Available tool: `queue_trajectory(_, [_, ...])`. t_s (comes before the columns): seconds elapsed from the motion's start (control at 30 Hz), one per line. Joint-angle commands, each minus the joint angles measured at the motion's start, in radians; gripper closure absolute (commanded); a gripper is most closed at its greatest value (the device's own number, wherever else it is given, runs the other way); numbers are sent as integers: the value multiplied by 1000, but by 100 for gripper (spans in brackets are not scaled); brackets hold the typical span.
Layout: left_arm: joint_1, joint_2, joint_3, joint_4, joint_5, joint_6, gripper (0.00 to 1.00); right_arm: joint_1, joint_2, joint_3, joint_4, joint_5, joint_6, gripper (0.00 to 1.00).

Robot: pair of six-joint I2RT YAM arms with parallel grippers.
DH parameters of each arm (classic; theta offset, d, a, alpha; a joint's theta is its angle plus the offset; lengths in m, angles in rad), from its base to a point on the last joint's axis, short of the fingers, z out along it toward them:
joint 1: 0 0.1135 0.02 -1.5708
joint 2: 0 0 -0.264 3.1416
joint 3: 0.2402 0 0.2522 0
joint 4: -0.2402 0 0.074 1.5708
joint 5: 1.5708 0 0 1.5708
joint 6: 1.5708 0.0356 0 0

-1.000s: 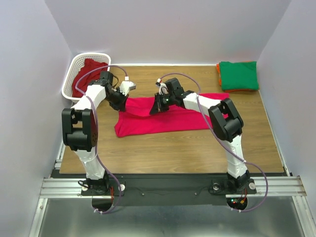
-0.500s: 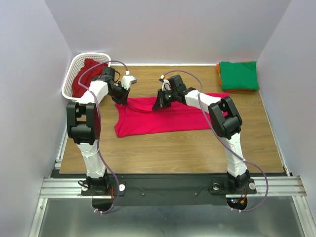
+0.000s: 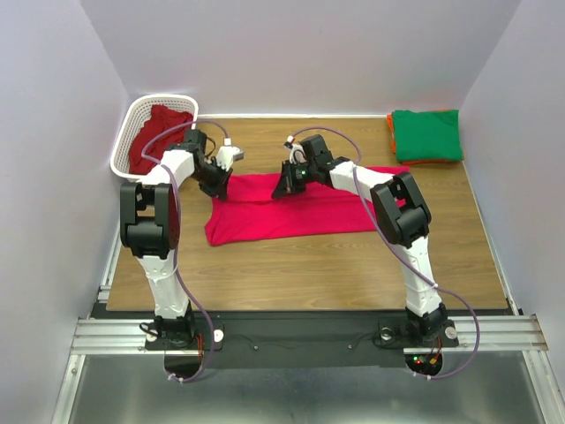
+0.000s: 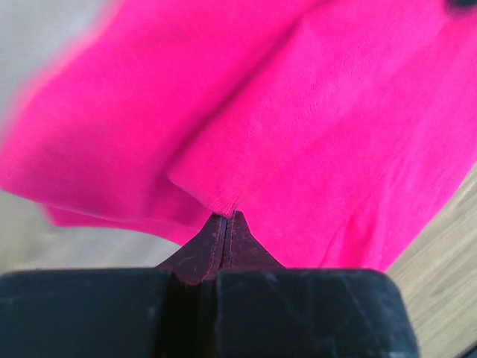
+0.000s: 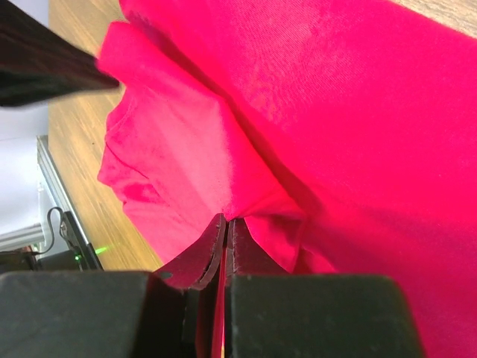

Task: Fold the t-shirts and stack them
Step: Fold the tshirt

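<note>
At the left, the basket (image 3: 124,148) holds the dark red shirt (image 3: 161,124). The left gripper (image 3: 217,179) is pinched shut on the near edge of the pink shirt (image 3: 291,212). Over the last second it has lowered that edge a little. The right gripper (image 3: 282,187), clamped on the same edge further along, has barely moved. The pink shirt now lies flatter across the table's middle, already being folded over. At far right the green shirt (image 3: 427,134) sits folded on the orange shirt (image 3: 389,132).
</note>
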Motion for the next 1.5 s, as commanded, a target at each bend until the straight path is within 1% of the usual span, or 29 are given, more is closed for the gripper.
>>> queue_trajectory(0.0, [8,-57,-86,-21,-25,-18,100,-6,-5,-14,8,-3,-9,99])
queue_trajectory(0.1, [8,-48,-114,16,-40,-50,100,-6,7,-22,-1,22,-12,96])
queue_trajectory(0.13, [8,-45,-117,22,-42,-54,96,-6,10,-20,-6,25,-17,96])
queue_trajectory(0.17, [8,-42,-115,18,-40,-49,90,-6,8,-19,-15,27,-20,93])
queue_trajectory(0.2, [8,-45,-111,2,-34,-47,86,-6,4,-16,-26,31,-27,86])
queue_trajectory(0.23, [9,-51,-109,-4,-25,-44,77,-9,-4,-13,-58,45,-50,73])
queue_trajectory(0.27, [14,-74,-106,-18,-17,-44,72,-11,-36,-16,-70,51,-63,65])
queue_trajectory(0.3, [16,-89,-102,-30,0,-41,68,-14,-56,-20,-90,60,-75,52])
queue_trajectory(0.33, [19,-105,-97,-39,3,-38,58,-20,-77,-33,-98,74,-90,48])
queue_trajectory(0.43, [19,-184,-102,-41,-3,-49,55,-63,-174,-31,-150,66,-125,44])
queue_trajectory(0.5, [17,-236,-103,-32,9,-73,55,-106,-243,-31,-187,60,-153,44])
queue_trajectory(0.6, [9,-267,-111,-10,21,-112,56,-192,-301,-62,-294,66,-225,46])
queue_trajectory(0.63, [5,-272,-120,1,20,-123,57,-218,-329,-72,-320,77,-284,48])
queue_trajectory(0.67, [-1,-275,-129,11,14,-135,57,-270,-338,-83,-349,94,-323,50])
queue_trajectory(0.7, [-6,-278,-138,36,5,-155,57,-293,-347,-99,-382,120,-361,55])
queue_trajectory(0.73, [-20,-275,-155,45,0,-165,57,-336,-361,-111,-435,169,-433,57])
queue_trajectory(0.8, [-37,-272,-180,68,0,-185,58,-374,-369,-137,-474,221,-524,58])
queue_trajectory(0.83, [-43,-269,-210,76,3,-204,58,-388,-374,-167,-489,279,-576,58])
queue_trajectory(0.87, [-63,-269,-230,97,0,-215,58,-414,-372,-178,-491,305,-596,58])
queue_trajectory(0.97, [-105,-266,-304,139,-45,-251,61,-451,-342,-183,-489,373,-644,61])
queue_trajectory(1.1, [-130,-234,-358,174,-141,-291,67,-477,-234,-131,-489,412,-653,75])
queue_trajectory(1.17, [-133,-212,-378,168,-153,-290,70,-477,-207,-117,-491,439,-662,79])
queue_trajectory(1.2, [-138,-208,-382,166,-166,-287,70,-479,-196,-122,-492,448,-664,80])
queue_trajectory(1.23, [-138,-202,-387,165,-192,-284,71,-479,-188,-147,-495,453,-678,84])
queue_trajectory(1.27, [-136,-195,-385,165,-204,-282,72,-477,-188,-148,-497,458,-682,85])
queue_trajectory(1.37, [-132,-133,-346,157,-255,-265,75,-477,-194,-236,-528,450,-705,86])
queue_trajectory(1.4, [-127,-87,-323,156,-264,-258,75,-476,-197,-278,-538,445,-711,86])
queue_trajectory(1.43, [-124,-59,-251,154,-288,-229,76,-473,-203,-304,-567,436,-718,88])
queue_trajectory(1.47, [-116,20,-202,143,-311,-216,76,-454,-225,-329,-580,419,-731,89])
